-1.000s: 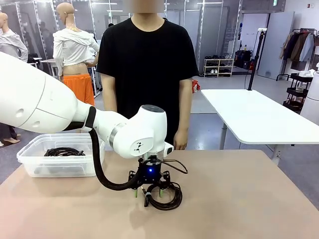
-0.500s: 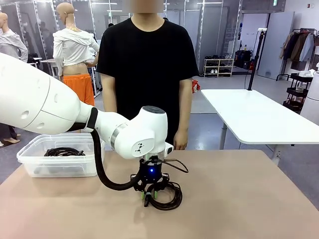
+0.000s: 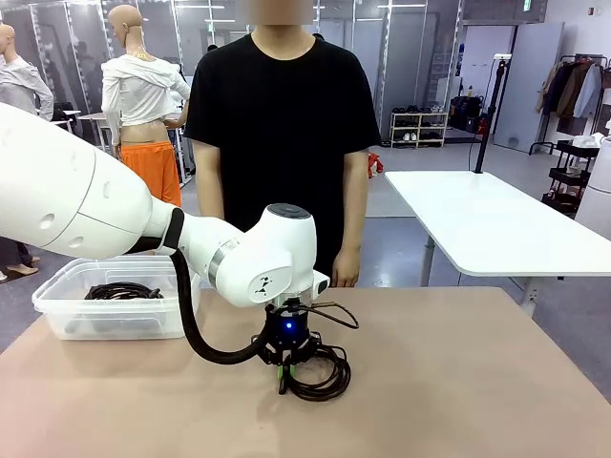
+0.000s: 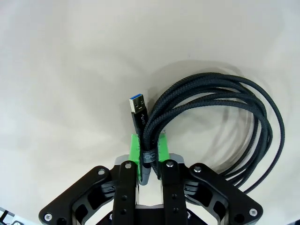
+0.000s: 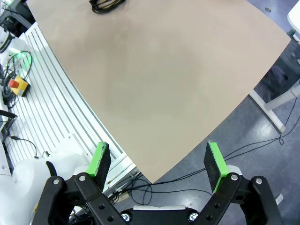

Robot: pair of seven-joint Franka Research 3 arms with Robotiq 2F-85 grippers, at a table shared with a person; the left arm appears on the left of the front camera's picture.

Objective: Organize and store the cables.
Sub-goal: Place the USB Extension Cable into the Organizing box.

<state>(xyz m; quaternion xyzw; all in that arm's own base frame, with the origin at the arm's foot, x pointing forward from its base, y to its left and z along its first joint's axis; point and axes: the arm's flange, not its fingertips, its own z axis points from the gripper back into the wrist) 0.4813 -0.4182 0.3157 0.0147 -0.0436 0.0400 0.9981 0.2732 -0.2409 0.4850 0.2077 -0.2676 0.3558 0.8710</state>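
The cable [image 3: 315,370] I'm working on lies coiled on the table [image 3: 458,382], near the middle, and I have my left gripper [image 3: 283,380] pinched on it. In the left wrist view the green pads [image 4: 135,147] are drawn together on several strands of the coil [image 4: 220,122] where they bunch, right beside the plug [image 4: 137,105]. The coil itself rests on the tabletop, not yet lifted.

One cable [image 3: 122,291] already sits in the bin [image 3: 57,320] at the table's left end, so I judge the job partly done: this coil needs carrying over and dropping in. I can't tell from here whether more cables wait elsewhere.

The cable is a thin black cord with a braided, slightly rough sheath, wound into a loose, springy oval of several loops. The plug is a flat metal USB end with a blue insert on a black moulded body. The bin is a clear plastic rectangle with rounded corners. The table is smooth, matte, pale brown.

My right gripper [image 5: 159,164] hangs off the table's edge with its fingers spread wide, holding nothing. The person [image 3: 282,124] stands at the far side, arms down.
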